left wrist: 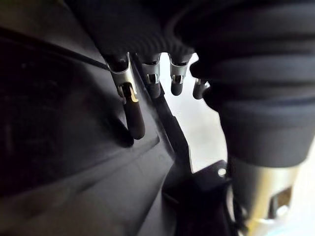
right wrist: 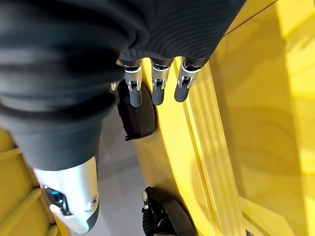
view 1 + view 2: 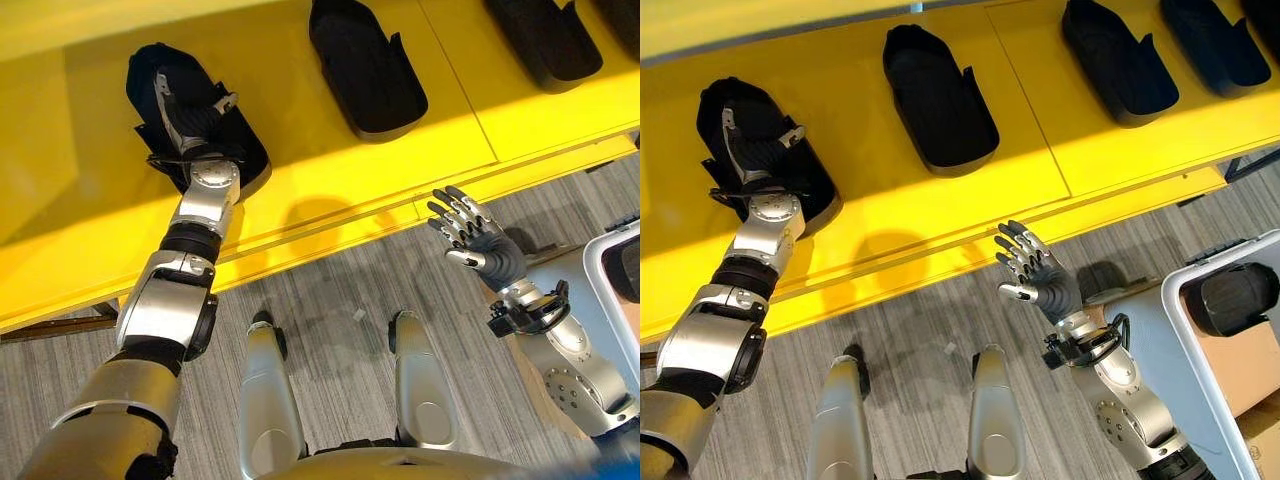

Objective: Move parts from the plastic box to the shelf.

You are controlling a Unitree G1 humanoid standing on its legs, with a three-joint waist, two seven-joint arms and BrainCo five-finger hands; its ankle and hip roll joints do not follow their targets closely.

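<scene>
The yellow shelf (image 3: pixel 330 180) carries a row of black moulded parts. On the leftmost part (image 3: pixel 247 165) lies my left hand (image 3: pixel 190 115), its fingers mostly straight and its thumb spread to the side. In the left wrist view one finger (image 1: pixel 134 115) touches the inner wall of that part (image 1: pixel 59 147). In front of the shelf's edge, over the floor, my right hand (image 3: pixel 1045 275) is raised with its fingers spread and holds nothing. Another black part (image 3: pixel 1235 295) lies in the white plastic box (image 3: pixel 1175 300) at the far right.
Further black parts (image 3: pixel 940 100) (image 3: pixel 1120 60) (image 3: pixel 1215 40) sit spaced along the shelf to the right. Bare yellow shelf shows between them. Grey carpet lies below the shelf's front edge. Brown cardboard (image 3: pixel 1240 370) lies in the box beside the part.
</scene>
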